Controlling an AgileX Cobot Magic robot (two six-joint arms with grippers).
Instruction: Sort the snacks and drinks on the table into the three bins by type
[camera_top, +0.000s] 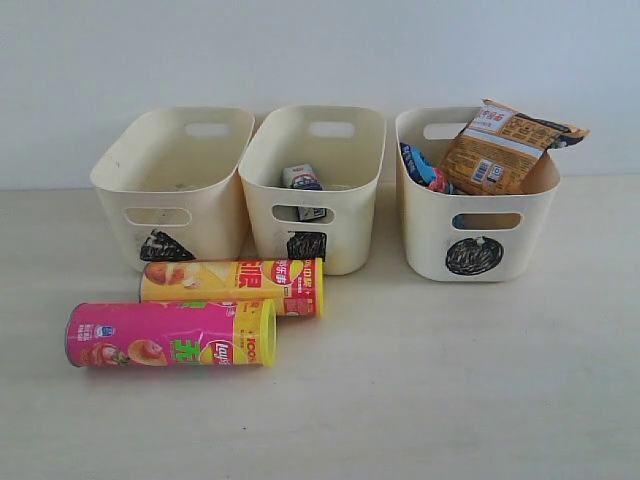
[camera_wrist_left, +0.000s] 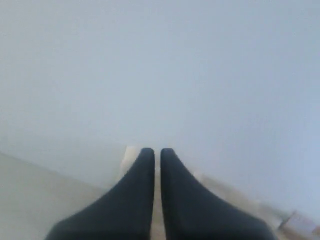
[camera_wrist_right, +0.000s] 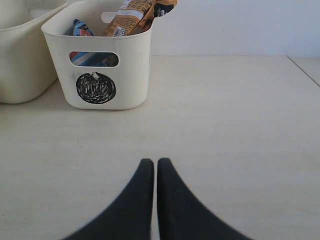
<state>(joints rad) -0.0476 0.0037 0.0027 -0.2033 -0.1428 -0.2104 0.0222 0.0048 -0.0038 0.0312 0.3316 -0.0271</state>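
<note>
On the table (camera_top: 450, 380) lie two chip tubes: the yellow one (camera_top: 232, 285) in front of the triangle bin (camera_top: 172, 185), the pink one (camera_top: 170, 334) nearer the front. The square bin (camera_top: 318, 185) holds a white and blue carton (camera_top: 301, 179); the dark purple carton is hidden. In the circle bin (camera_top: 478, 200) (camera_wrist_right: 100, 65) stand the orange-brown packet (camera_top: 505, 146) (camera_wrist_right: 132, 15) and the blue packet (camera_top: 420, 166) (camera_wrist_right: 82, 28). No arm shows in the exterior view. My left gripper (camera_wrist_left: 157, 151) is shut, empty, facing a blurred pale wall. Shut and empty too, my right gripper (camera_wrist_right: 151, 162) hovers over bare table, apart from the circle bin.
A plain white wall runs behind the bins. The triangle bin looks empty inside. In the right wrist view the table's right edge (camera_wrist_right: 302, 70) shows, and part of the square bin (camera_wrist_right: 20, 55) sits beside the circle bin.
</note>
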